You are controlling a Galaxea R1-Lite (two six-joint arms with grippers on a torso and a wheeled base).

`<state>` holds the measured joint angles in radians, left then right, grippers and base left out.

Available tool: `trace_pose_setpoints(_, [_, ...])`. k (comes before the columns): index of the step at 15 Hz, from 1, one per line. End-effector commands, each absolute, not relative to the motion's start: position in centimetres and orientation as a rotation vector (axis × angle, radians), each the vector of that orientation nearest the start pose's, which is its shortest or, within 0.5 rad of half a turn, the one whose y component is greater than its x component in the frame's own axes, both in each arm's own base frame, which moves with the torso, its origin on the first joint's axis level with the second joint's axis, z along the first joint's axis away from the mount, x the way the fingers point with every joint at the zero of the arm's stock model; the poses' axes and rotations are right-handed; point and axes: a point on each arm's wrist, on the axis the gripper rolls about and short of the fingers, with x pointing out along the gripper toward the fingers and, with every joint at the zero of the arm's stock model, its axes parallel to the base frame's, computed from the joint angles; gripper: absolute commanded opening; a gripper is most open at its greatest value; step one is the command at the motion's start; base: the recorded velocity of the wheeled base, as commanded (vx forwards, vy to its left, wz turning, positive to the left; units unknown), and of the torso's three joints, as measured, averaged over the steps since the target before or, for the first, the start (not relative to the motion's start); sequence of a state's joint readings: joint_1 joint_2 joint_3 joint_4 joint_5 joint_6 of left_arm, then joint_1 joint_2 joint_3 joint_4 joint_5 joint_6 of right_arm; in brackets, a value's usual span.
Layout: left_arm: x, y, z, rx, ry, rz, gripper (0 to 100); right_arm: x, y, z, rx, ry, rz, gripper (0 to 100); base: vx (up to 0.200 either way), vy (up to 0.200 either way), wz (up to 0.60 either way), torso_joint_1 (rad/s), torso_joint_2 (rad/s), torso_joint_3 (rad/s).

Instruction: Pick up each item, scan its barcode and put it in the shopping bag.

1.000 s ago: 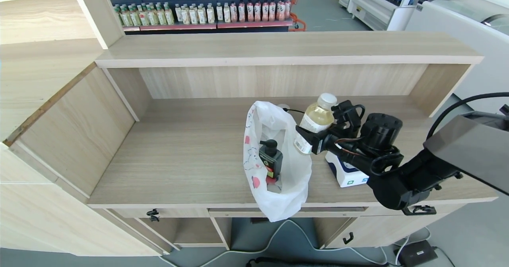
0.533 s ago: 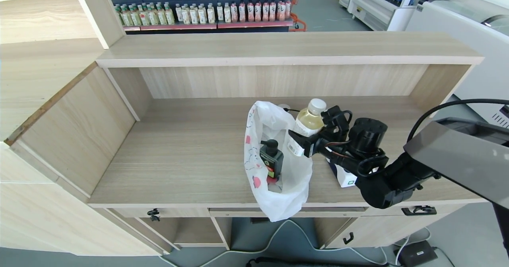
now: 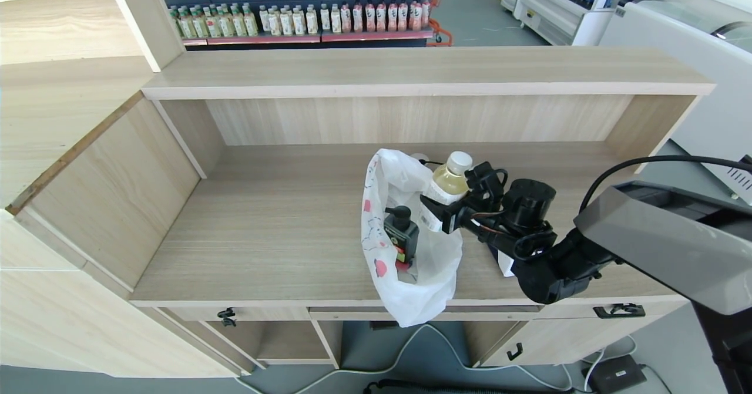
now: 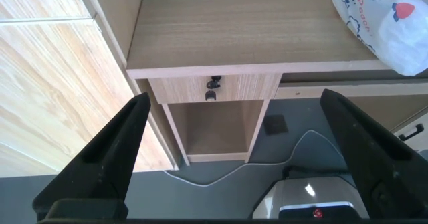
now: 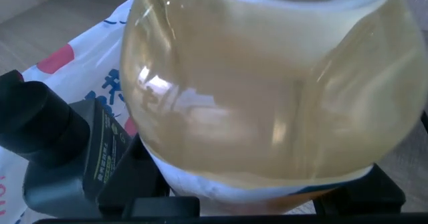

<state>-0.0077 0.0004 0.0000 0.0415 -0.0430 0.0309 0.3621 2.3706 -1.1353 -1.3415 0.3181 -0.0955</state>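
Right gripper clamps the bottle at the shopping bag's two o'clock rim. Lower it clear of the pump bottle.

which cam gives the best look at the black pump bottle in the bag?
Head view: most of the pump bottle shows, inside the open shopping bag. Right wrist view catches part of it beside the held drink bottle. Left wrist view catches the bag's outside.

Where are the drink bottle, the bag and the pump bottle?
clear plastic bottle of yellow drink [image 3: 446, 184]: head view, shoulder under cap.
white printed plastic shopping bag [image 3: 418, 300]: head view, lower front.
black pump bottle [image 3: 400, 238]: head view, body.
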Motion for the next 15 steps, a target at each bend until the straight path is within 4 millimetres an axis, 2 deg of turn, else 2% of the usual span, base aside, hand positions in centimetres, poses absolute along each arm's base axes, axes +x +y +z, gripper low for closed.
trace_pose_setpoints(1, [-2.3, -0.1, 7.1, 0.03, 0.041, -0.051, 100, 41.9, 16.7, 7.4, -0.09, -0.139, 0.675, 0, 0.0, 0.0, 0.0, 0.0, 0.0, 0.0])
trace_pose_setpoints(5, [-2.3, -0.1, 7.1, 0.03, 0.041, -0.051, 100, 42.8, 17.3, 6.8, -0.097, -0.156, 0.681, 0, 0.0, 0.0, 0.0, 0.0, 0.0, 0.0])
trace_pose_setpoints(15, [-2.3, -0.1, 7.1, 0.03, 0.041, -0.051, 100, 43.2, 18.4, 5.5, -0.149, -0.158, 0.697, 0, 0.0, 0.0, 0.0, 0.0, 0.0, 0.0])
